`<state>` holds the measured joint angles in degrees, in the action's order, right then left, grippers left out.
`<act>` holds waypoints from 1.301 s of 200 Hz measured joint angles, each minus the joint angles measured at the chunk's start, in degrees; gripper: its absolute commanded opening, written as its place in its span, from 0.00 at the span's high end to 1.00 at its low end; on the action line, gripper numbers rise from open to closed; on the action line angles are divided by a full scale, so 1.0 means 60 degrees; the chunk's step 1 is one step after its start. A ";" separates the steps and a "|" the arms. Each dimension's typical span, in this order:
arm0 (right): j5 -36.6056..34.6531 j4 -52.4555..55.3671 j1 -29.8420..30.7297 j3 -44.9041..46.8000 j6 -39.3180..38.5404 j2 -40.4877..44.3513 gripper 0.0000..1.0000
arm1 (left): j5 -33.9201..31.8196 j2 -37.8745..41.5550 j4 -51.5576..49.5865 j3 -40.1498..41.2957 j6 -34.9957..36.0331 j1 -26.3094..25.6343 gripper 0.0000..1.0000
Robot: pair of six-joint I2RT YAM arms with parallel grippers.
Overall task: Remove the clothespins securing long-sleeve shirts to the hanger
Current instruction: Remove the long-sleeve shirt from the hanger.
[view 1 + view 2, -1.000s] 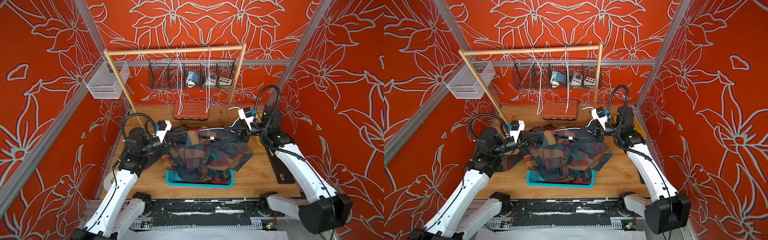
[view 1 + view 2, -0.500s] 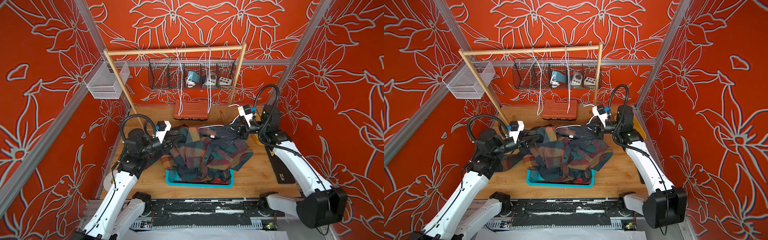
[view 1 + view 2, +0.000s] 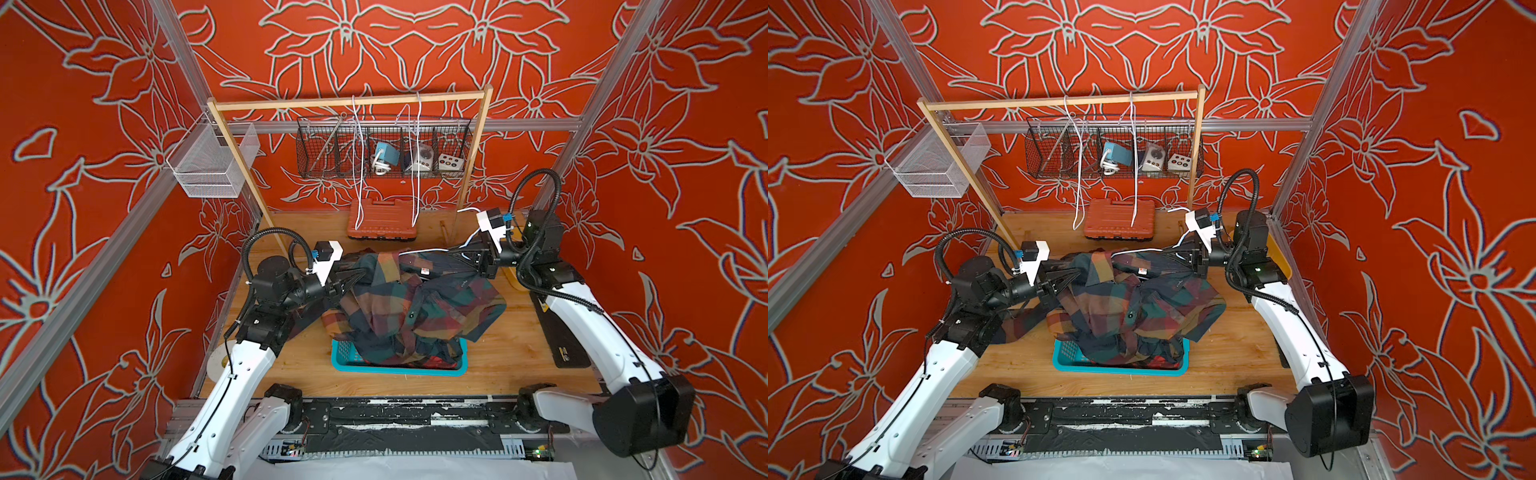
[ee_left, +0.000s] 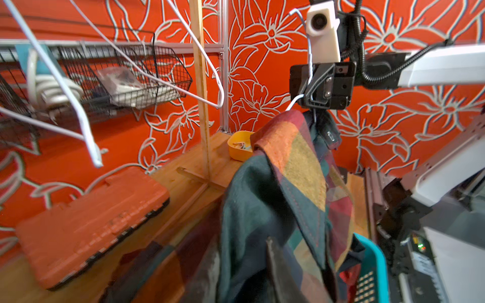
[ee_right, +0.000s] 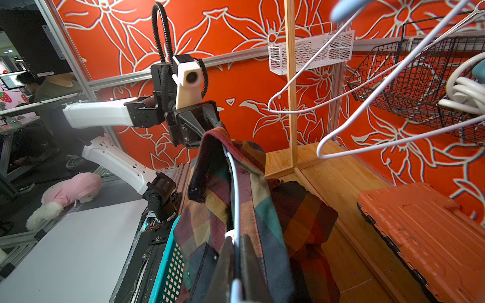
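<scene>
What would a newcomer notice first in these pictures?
A dark plaid shirt droops over the teal basket in the table's middle, the right fingers closed on its white hanger. All around stand red walls with large white flowers; two bare hangers dangle from the wooden rail behind.

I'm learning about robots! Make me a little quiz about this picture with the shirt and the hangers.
1. True or false: two bare white hangers hang from the wooden rail.
2. What colour is the basket below the plaid shirt? A teal, B yellow, C white.
3. Fill in: the right pincer is shut on a thin white ______.
Key: 1 true. 2 A. 3 hanger.
</scene>
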<state>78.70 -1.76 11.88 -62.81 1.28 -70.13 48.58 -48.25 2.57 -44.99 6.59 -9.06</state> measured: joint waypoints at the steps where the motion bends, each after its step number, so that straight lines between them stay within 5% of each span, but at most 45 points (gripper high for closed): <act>1: 0.0000 0.0000 0.0000 0.0000 0.0000 0.0000 1.00 | -0.0011 -0.0004 0.0004 0.0000 0.0036 0.0000 0.98; 70: 0.0000 0.0004 -0.0055 0.0007 0.0004 0.0000 1.00 | -0.0466 -0.0044 0.0007 0.0004 0.0160 0.0000 1.00; 169: -0.0004 -0.0058 -0.0127 0.0189 0.0095 0.0004 1.00 | -0.4084 -0.0328 0.0011 0.0004 -0.0455 0.0015 1.00; 241: -0.0007 -0.0288 -0.0127 0.0368 0.0273 0.0055 1.00 | -0.4721 -0.0277 0.0011 0.0004 -0.0641 0.0073 1.00; 260: 0.0004 -0.0291 -0.0127 0.0368 0.0302 0.0062 1.00 | -0.4226 -0.0011 0.0018 0.0033 -0.0466 0.0084 0.66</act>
<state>78.72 -3.51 11.11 -60.60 3.09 -69.76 23.22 -48.31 2.68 -44.80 3.79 -8.56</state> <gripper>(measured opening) 0.061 0.193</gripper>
